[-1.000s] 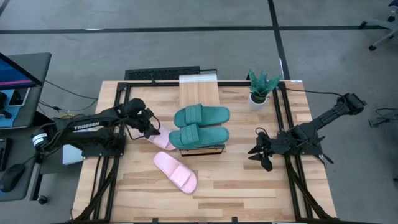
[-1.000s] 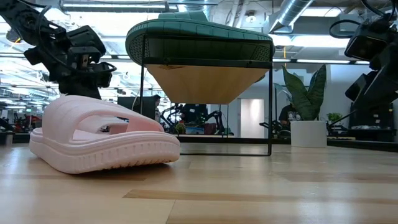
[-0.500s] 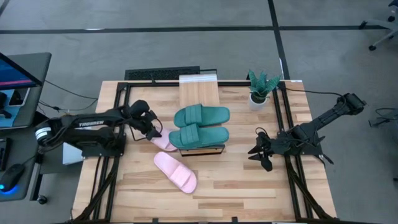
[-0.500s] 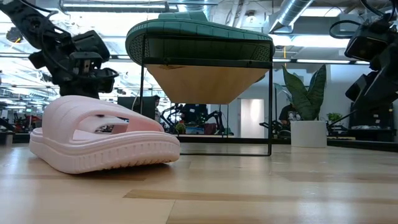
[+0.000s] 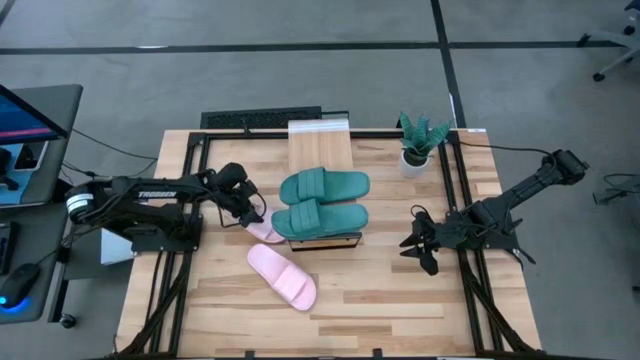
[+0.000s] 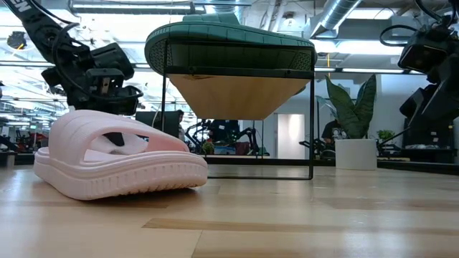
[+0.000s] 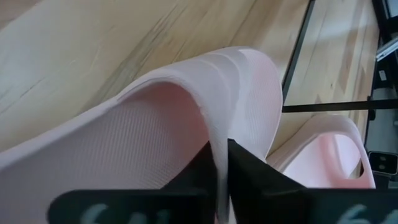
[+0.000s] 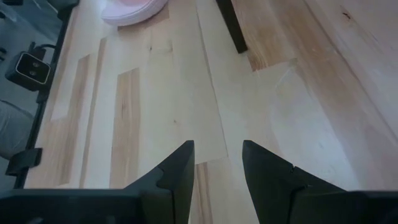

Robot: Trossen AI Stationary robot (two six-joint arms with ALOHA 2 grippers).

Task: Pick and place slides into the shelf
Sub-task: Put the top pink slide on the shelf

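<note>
The left tool point(image 5: 252, 211) is pinched shut on the strap of a pink slide point(image 7: 205, 118) lying just left of the shelf point(image 5: 318, 150). Two green slides point(image 5: 322, 201) sit side by side on the shelf's top. A second pink slide point(image 5: 282, 275) lies on the surface point(image 5: 380, 300) in front of the shelf. The right tool point(image 5: 412, 247) waits to the shelf's right, fingers apart, holding nothing.

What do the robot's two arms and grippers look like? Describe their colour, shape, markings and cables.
Both arms are black and jointed. The left arm carries white lettering along one link and a pale ring near its base. The right arm has thin black cables looping beside it. Each gripper has two flat, dark fingers.
</note>
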